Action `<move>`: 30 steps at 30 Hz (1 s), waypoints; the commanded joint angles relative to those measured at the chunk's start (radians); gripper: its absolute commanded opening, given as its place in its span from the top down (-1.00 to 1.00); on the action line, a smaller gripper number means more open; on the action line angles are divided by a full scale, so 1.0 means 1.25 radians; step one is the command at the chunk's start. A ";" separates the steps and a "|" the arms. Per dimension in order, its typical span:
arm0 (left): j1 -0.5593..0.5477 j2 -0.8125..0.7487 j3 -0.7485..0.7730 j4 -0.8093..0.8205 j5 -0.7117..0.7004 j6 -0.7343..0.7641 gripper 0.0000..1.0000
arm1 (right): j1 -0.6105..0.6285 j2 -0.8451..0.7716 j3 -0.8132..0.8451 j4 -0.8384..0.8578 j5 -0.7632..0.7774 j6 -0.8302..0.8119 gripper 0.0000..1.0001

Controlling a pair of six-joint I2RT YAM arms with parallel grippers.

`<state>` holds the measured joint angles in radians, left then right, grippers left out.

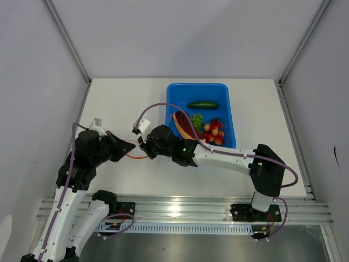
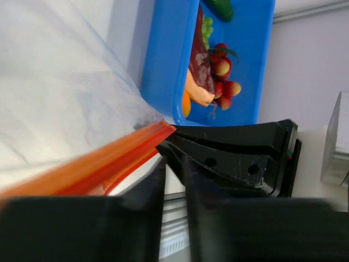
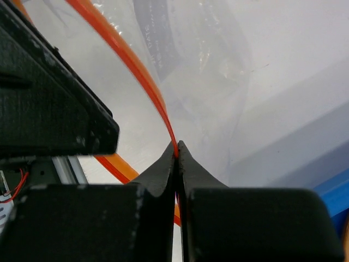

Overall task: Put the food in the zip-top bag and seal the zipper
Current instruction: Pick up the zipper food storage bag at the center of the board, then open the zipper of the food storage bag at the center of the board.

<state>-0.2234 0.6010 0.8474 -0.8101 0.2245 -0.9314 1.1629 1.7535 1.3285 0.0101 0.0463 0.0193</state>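
You have your right claw clenched on the thin orange-red zipper strip [image 3: 139,82] of the clear crinkly plastic bag [image 2: 54,82]. The left claw [image 1: 128,146] is slightly open close by, just left of the blue plastic bin [image 1: 226,90] on the white surface [image 1: 125,103]. The dark green cucumber [image 1: 203,105], red-brown meat slice [image 1: 182,125], green grape bunch [image 1: 196,119] and small red fruits [image 1: 214,131] lie in the bin.
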 commanded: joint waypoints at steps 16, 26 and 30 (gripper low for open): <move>-0.004 -0.141 0.057 -0.067 -0.038 0.124 -0.19 | -0.069 -0.020 0.148 -0.107 -0.119 0.302 1.00; -0.004 -0.114 0.042 -0.036 -0.101 0.150 -0.14 | -0.070 -0.041 0.136 -0.121 -0.141 0.325 1.00; -0.004 -0.071 0.058 0.002 -0.094 0.155 -0.15 | -0.068 -0.044 0.129 -0.123 -0.141 0.326 1.00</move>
<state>-0.2245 0.4751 0.8978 -0.8795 0.1146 -0.7666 1.0721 1.7531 1.4670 -0.1505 -0.1215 0.4122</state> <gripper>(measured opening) 0.578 0.004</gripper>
